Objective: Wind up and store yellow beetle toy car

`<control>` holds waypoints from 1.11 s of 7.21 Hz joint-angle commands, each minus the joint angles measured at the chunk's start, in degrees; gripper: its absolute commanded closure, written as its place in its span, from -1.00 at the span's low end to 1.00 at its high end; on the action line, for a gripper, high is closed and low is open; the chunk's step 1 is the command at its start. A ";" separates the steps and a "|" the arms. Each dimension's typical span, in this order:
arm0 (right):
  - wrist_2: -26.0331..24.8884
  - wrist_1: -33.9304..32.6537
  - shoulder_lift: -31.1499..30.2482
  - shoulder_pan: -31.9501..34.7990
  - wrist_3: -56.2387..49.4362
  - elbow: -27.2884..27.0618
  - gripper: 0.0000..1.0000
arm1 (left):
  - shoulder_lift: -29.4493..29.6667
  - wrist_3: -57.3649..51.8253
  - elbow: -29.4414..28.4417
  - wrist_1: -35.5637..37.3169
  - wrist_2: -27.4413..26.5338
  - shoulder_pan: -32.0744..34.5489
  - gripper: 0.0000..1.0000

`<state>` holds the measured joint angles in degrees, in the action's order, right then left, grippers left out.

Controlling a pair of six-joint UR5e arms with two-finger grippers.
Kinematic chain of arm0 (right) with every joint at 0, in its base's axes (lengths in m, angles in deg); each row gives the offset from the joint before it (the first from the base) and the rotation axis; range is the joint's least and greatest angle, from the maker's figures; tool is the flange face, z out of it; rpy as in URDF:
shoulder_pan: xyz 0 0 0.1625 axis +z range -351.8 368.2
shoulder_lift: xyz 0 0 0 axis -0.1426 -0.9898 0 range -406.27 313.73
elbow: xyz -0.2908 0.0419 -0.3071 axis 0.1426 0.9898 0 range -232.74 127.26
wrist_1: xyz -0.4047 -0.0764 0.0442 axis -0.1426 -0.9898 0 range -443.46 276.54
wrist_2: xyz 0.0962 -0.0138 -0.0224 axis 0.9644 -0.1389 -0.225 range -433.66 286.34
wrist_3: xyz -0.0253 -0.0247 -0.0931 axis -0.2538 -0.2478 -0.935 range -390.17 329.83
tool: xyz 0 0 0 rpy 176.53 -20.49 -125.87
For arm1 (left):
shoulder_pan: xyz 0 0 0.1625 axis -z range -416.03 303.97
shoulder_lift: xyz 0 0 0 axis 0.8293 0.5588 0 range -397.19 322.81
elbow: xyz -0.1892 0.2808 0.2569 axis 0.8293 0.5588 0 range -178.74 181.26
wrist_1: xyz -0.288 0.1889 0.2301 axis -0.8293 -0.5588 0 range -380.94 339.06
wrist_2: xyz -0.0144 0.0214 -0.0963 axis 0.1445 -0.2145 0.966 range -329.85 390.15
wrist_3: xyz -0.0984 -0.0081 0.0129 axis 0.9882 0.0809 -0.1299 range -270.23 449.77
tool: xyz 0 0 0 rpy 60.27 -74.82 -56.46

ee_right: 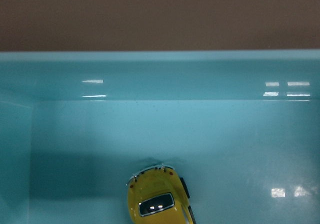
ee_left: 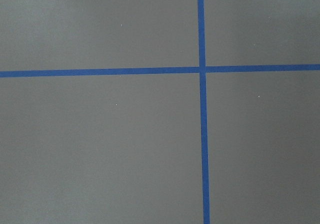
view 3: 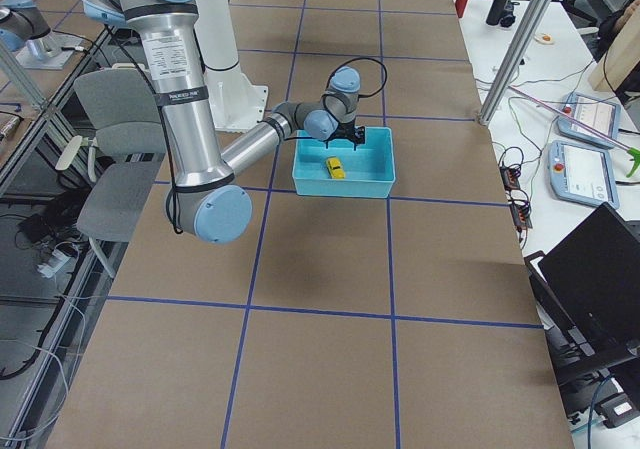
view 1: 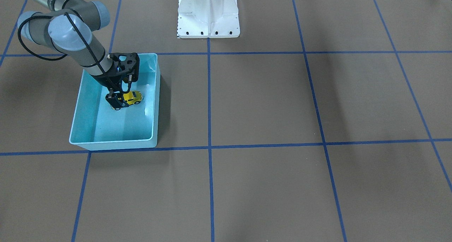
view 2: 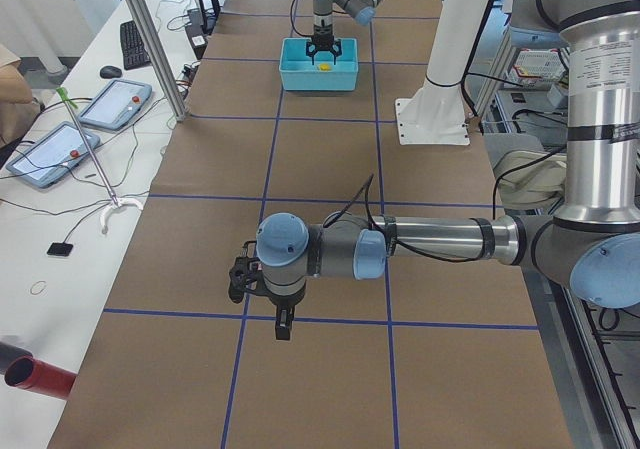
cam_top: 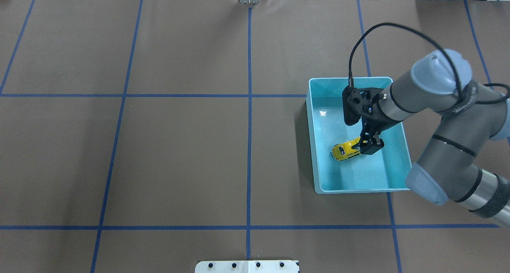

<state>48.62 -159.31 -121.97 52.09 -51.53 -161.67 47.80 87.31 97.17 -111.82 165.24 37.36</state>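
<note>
- Toward the right edge of the tabletop (cam_top: pixel 179 157), about midway along its depth: a turquoise bin (view 1: pixel 113 141), rectangular and open-topped, sitting flat on the brown surface.
- Inside that bin, roughly at the centre of its floor: the yellow beetle toy car (cam_top: pixel 345 150), upright, roof upward. Its dark rear window shows in the right wrist view. The wheels touch the floor.
- Right arm (cam_top: pixel 446 117): enters from the right edge and bends down over the bin's rim.
- Right claw (cam_top: pixel 368 144): lowered within the bin walls, fingers wide open just above one end of the car. The other end points toward the tabletop's middle.
- Left arm (view 2: pixel 430 239): stretched out low over the left end of the tabletop, well apart from the bin.
- Left claw (view 2: pixel 283 327): pointed downward above a crossing of the blue tape lines (ee_left: pixel 201 134), apart from the surface. It appears only in the side view, so how wide it stands cannot be told.
- White mounting base (view 1: pixel 208 16): at the middle of the robot-side edge.
</note>
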 commanded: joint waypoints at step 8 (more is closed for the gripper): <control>5.93 -17.41 -12.95 40.89 31.73 8.63 -1.00 | -0.09 -0.09 -0.20 -0.09 0.00 0.04 -1.00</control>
<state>52.38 -176.89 -131.37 89.07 -19.45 -155.44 47.74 87.23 96.98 -111.91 165.23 37.40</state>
